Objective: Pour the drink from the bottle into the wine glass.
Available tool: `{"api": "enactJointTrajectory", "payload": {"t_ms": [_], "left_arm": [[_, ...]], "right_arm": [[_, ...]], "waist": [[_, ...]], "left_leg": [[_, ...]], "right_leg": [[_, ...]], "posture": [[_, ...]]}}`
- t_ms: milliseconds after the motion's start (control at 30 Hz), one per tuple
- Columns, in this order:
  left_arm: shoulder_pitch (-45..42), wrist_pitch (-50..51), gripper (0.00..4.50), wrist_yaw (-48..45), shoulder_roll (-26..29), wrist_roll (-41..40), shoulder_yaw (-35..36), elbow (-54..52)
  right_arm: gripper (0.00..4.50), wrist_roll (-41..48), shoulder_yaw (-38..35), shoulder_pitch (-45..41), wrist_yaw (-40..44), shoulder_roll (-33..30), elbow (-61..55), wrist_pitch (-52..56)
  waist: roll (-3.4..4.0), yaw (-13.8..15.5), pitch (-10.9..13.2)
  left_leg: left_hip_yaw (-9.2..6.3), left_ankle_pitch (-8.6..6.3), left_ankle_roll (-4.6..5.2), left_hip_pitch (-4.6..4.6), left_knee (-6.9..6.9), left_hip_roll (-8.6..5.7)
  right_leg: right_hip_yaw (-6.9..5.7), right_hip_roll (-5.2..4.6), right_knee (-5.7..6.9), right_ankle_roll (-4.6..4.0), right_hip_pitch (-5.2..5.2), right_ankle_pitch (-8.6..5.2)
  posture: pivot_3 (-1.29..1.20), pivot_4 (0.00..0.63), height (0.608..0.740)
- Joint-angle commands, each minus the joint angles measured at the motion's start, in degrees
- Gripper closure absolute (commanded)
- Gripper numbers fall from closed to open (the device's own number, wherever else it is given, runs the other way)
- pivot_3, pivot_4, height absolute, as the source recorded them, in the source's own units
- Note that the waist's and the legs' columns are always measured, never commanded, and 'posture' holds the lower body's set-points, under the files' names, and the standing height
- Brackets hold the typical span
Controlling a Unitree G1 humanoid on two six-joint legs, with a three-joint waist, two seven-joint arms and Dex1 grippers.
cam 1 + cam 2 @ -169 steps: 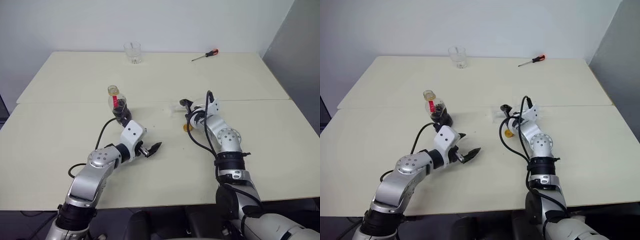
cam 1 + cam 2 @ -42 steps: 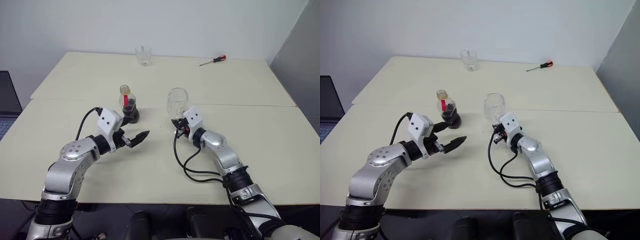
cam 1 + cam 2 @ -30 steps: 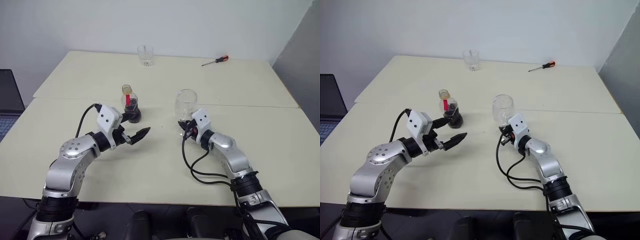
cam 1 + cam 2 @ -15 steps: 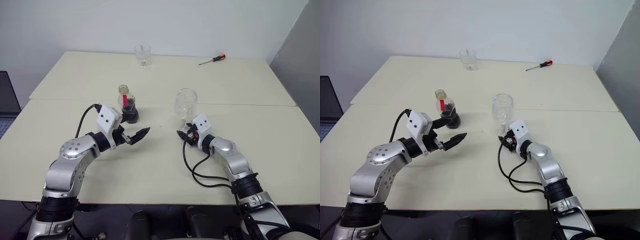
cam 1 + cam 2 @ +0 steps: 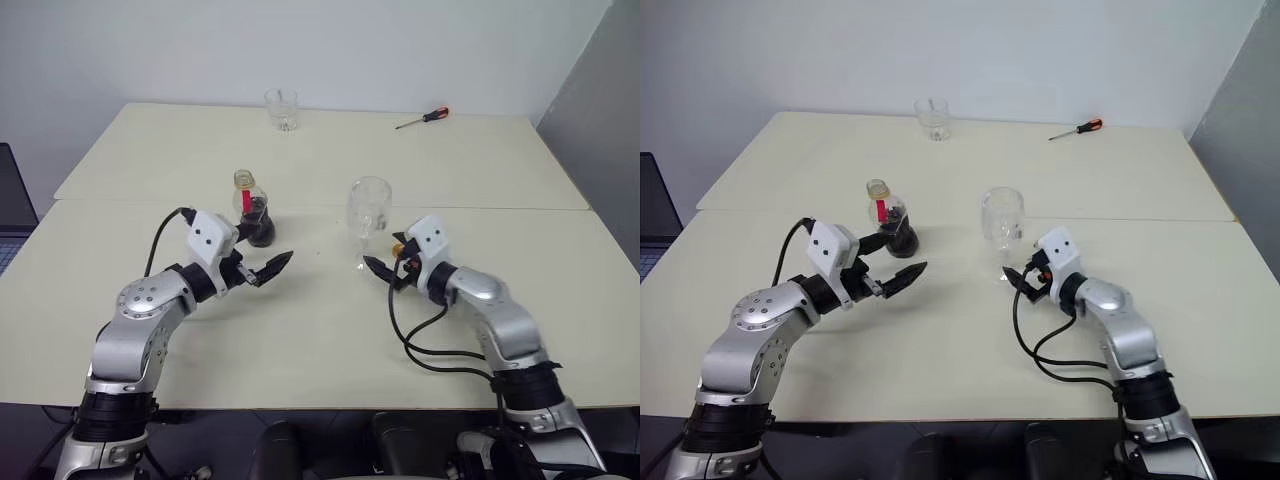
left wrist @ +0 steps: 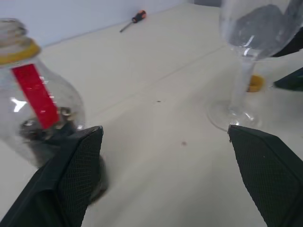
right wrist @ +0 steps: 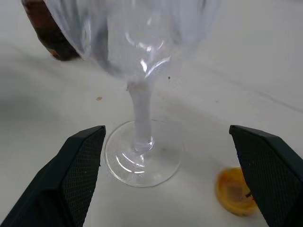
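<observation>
Right gripper (image 5: 385, 268) jaws spread wide, holding nothing, tips aimed at the glass (image 5: 369, 212) from its right side, just short of the foot. In the right wrist view both fingers (image 7: 78, 177) flank the stem with clear gaps either side, no contact. Glass stands upright on the worktop (image 5: 300, 330), empty, near the middle seam. Yellow cap (image 7: 234, 191) lies flat on the worktop just beside the foot, on the right gripper's side.

Left gripper (image 5: 262, 268) jaws also spread wide, empty, pointing level toward the right, hovering well above the worktop. Bottle (image 5: 251, 210) stands upright just behind and beside it, not touched; in the left wrist view one finger (image 6: 71, 175) overlaps the bottle's base, cannot tell if they touch there. Bottle neck is open, no cap on it, yellow ring on the neck and red strip below it. Drink (image 5: 898, 233) sits dark in the lower part of the bottle, about half full. None in the glass.

Bottle is left of the glass, near but apart, both around the worktop seam.

Far edge of the worktop: tumbler (image 5: 281, 109) upright, and a screwdriver (image 5: 416, 119) with red handle lying flat to its right, both well apart from the grippers.
</observation>
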Motion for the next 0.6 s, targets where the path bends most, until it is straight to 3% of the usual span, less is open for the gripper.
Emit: {"api": "enactJointTrajectory", "payload": {"t_ms": [33, 200, 300, 433, 600], "left_arm": [[2.65, -4.57, 0.00, 2.69, -1.67, 0.47, 4.02, 0.35], [8.69, -12.07, 0.00, 6.45, -3.94, 4.43, 5.87, 2.34], [9.39, -15.40, 0.00, 9.52, -5.73, 6.67, 5.73, 4.39], [6.63, -16.55, 0.00, 12.46, -7.83, 8.12, 4.75, 6.76], [1.79, -18.90, 0.00, 15.40, -8.08, 11.67, 3.72, 12.97]], "right_arm": [[0.03, 3.64, -1.44, 2.14, 2.81, -3.07, -7.51, 3.74], [0.03, 8.65, -4.73, 4.75, 8.06, -10.97, -13.17, 7.96], [0.03, 14.35, -9.15, 0.47, 11.61, -17.17, -15.31, 14.32], [0.03, 22.63, -14.98, -3.40, 18.08, -26.63, -17.91, 19.88], [0.03, 29.41, -17.95, -10.30, 18.21, -30.04, -18.23, 23.64]], "waist": [[0.00, -0.02, 0.00], [0.01, -0.01, 0.06], [0.01, 0.03, 0.12], [0.02, 0.47, 0.18], [-0.02, 0.46, 0.18]], "left_leg": [[0.00, 0.00, 0.00, 0.00, -0.01, 0.00], [-0.01, 0.00, 0.00, 0.00, -0.01, 0.00], [0.02, 0.00, 0.00, 0.00, 0.07, -0.03], [0.02, 0.00, 0.01, 0.00, 0.06, -0.07], [0.03, -0.01, 0.01, -0.05, 0.00, -0.05]], "right_leg": [[0.00, -0.01, -0.01, -0.02, 0.01, -0.01], [0.03, -0.08, -0.01, -0.02, 0.00, -0.02], [0.02, -0.10, -0.03, 0.01, 0.04, -0.01], [0.02, -0.08, -0.03, 0.06, 0.03, 0.01], [-0.03, -0.03, -0.08, -0.05, 0.06, -0.06]], "posture": [[0.00, 0.150, 0.740], [0.00, 0.150, 0.740], [0.00, 0.150, 0.740], [0.00, 0.150, 0.740], [0.00, 0.150, 0.740]]}}
